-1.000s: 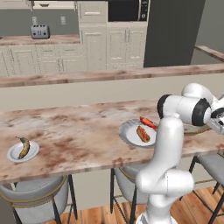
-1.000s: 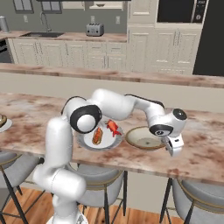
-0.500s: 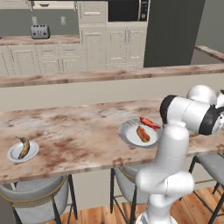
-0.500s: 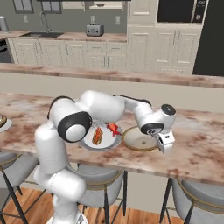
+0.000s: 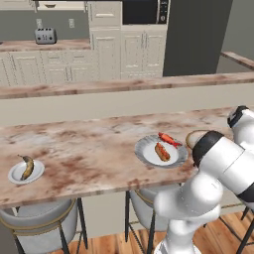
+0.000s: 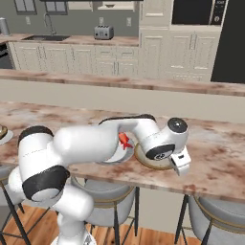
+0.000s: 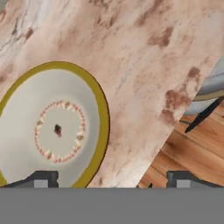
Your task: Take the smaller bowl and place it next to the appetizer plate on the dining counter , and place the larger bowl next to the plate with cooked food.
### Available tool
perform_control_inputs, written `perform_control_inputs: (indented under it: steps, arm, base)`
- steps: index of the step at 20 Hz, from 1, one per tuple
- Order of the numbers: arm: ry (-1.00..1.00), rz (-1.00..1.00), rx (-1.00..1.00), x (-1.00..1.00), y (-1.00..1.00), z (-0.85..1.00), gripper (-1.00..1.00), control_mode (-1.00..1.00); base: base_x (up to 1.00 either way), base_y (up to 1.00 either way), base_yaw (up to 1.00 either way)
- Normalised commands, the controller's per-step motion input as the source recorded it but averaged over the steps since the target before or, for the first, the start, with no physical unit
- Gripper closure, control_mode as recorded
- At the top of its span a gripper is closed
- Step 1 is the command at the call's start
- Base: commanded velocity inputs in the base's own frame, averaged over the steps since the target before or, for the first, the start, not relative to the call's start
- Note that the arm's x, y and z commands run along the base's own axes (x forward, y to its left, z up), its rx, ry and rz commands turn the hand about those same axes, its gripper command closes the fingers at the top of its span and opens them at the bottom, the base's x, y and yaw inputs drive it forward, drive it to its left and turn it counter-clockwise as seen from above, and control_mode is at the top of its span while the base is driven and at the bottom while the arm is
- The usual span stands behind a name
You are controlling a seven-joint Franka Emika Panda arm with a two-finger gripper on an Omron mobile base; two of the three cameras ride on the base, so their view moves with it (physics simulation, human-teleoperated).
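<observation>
From where I stand, the far left of the dining desk (image 5: 89,158) carries a small plate with a banana (image 5: 26,167), well apart from the rest. Toward the middle sits the plate of cooked food (image 5: 160,151), a sausage with something red beside it. Just to its right, the larger bowl (image 7: 52,129) rests flat on the marbled stone near the front edge, its gold rim and ring of faint marks plain to see in the hand view.

The gripper (image 6: 179,162) has just let go: a second ago its fingers (image 7: 41,178) were closed on the rim, and now they stand wide apart with nothing between them, one over the bowl's edge, the other out past the desk edge. By my reckoning the larger bowl is delivered. I can't make out the smaller bowl from here.
</observation>
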Motion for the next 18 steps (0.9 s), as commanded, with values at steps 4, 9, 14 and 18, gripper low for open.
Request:
perform_control_inputs:
  steps: [4,9,14,18]
  arm:
    - [-0.06,0.16,-0.21,-0.69,0.79,0.76,-1.00,-1.00]
    - [-0.10,0.28,-0.21,-0.24,1.00,0.64,-1.00,-1.00]
    - [-0.10,0.32,-0.11,-0.22,1.00,0.80,-1.00,-1.00]
    - [-0.13,0.33,-0.12,-0.25,0.94,0.99,-1.00,-1.00]
  base:
    - [0.00,0.00,0.00]
    - [0.00,0.00,0.00]
    - [0.00,0.00,0.00]
    - [0.00,0.00,0.00]
